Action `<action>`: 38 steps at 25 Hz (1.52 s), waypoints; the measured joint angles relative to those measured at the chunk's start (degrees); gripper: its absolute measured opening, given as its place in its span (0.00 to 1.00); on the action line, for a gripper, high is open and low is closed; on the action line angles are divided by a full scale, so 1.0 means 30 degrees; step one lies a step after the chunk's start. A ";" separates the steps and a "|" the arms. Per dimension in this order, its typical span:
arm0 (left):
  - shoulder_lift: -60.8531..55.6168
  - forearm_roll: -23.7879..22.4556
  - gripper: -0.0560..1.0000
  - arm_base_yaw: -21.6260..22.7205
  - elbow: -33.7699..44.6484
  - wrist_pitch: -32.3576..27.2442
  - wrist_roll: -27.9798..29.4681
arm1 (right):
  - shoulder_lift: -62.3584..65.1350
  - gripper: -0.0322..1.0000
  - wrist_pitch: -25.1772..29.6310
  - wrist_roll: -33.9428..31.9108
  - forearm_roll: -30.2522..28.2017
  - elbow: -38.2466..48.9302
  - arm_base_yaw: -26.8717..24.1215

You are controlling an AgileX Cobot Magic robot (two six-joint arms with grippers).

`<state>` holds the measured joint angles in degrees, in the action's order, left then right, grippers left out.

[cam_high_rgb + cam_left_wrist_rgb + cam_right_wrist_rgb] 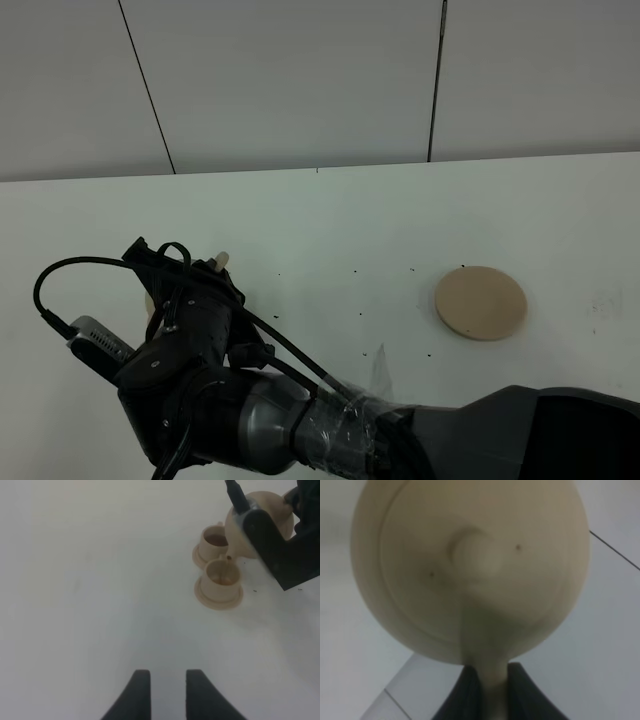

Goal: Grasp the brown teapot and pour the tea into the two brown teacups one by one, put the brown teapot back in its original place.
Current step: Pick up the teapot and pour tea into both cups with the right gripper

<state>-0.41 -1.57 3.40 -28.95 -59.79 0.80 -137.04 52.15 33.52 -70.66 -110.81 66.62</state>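
Bright even light, faint soft shadows, teapot (pixel 470 565) blurred up close

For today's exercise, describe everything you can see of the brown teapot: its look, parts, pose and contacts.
The brown teapot is a squat, rounded pot of pale tan, matte clay. Its round lid has a small knob and a couple of tiny dark specks. The straight stick handle is pinched between the shut jaws of the right gripper, the only thing seen touching it. The left wrist view shows it close beside the two teacups. Whether tea is flowing cannot be seen.
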 joint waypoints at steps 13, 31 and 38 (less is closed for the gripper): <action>0.0000 0.0000 0.28 0.0000 0.0000 0.0000 0.0016 | 0.0000 0.12 -0.0460 0.0458 -0.0448 0.0000 0.0000; 0.0000 0.0000 0.28 0.0000 0.0000 0.0000 0.0016 | 0.0000 0.12 -0.0422 0.1317 -0.0543 0.0000 0.0178; 0.0000 0.0000 0.28 0.0000 0.0000 0.0000 0.0016 | 0.0000 0.12 -0.0400 0.1389 -0.0875 0.0000 0.0198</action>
<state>-0.41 -1.57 3.40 -28.95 -59.79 0.85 -137.04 50.95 37.68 -73.28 -110.81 67.21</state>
